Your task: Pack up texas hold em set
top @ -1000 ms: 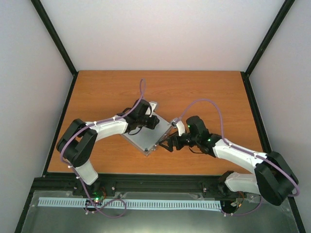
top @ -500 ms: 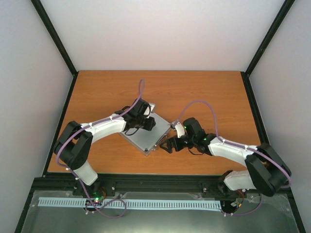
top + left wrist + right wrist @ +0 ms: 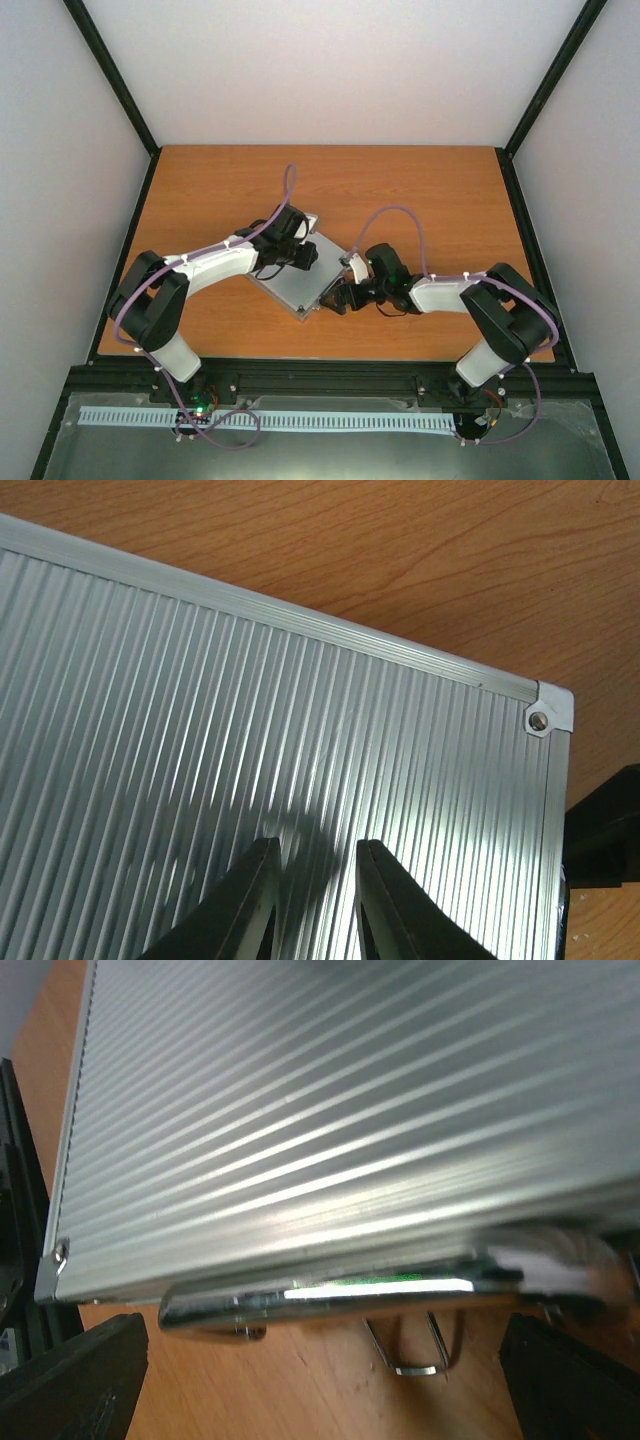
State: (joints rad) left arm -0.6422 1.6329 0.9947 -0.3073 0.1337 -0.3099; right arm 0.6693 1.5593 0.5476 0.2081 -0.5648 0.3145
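Note:
The texas hold em set shows only as a closed silver ribbed aluminium case, lying at an angle mid-table. My left gripper rests over the lid. In the left wrist view the left gripper has its fingers a narrow gap apart, with only ribbed metal showing between them. My right gripper is at the case's near right edge. In the right wrist view the right gripper is open wide, its fingers flanking the chrome handle and a wire latch loop.
The orange wooden table lies all round the case. Black frame rails run along its sides. A black bar with both arm bases runs along the near edge.
My right arm has folded in and its gripper has slid left, closer to the case's handle edge. The left gripper has shifted slightly on the lid. The case has not moved.

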